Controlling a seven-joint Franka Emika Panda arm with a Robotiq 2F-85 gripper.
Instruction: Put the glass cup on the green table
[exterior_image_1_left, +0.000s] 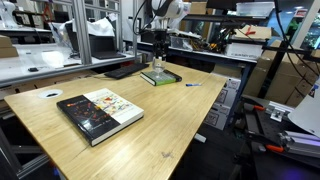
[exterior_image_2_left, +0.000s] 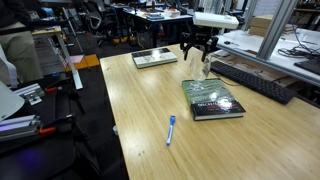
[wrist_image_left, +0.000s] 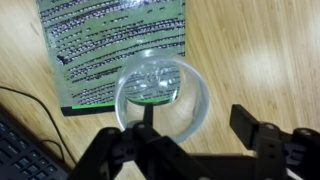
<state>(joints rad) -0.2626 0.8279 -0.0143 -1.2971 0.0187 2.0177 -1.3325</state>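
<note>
Gripper: in the wrist view the gripper (wrist_image_left: 195, 128) had its jaws spread wide; the right finger stood clear of the glass with bare wood between; the left finger overlapped the rim in the picture; nothing was clamped; in both exterior views it hung well above the slab (exterior_image_1_left: 158, 56) (exterior_image_2_left: 202, 58)

Glass cup: the glass cup (wrist_image_left: 160, 88) stood upright below the fingers, mouth up; it lay over a corner of the green book (wrist_image_left: 100, 50), with wood showing past its other side; whether its whole base rested on the slab could not be told

Green book: flat on the wooden tabletop (exterior_image_1_left: 170, 125), near the far edge (exterior_image_1_left: 166, 79) (exterior_image_2_left: 215, 102)

Black-and-white book: well apart from the slab (exterior_image_1_left: 100, 112) (exterior_image_2_left: 155, 58)

Blue pen: on the wood near the slab (exterior_image_2_left: 171, 130)

Keyboard: beside the slab, at the tabletop's edge (exterior_image_2_left: 255, 80) (wrist_image_left: 20, 150)
</note>
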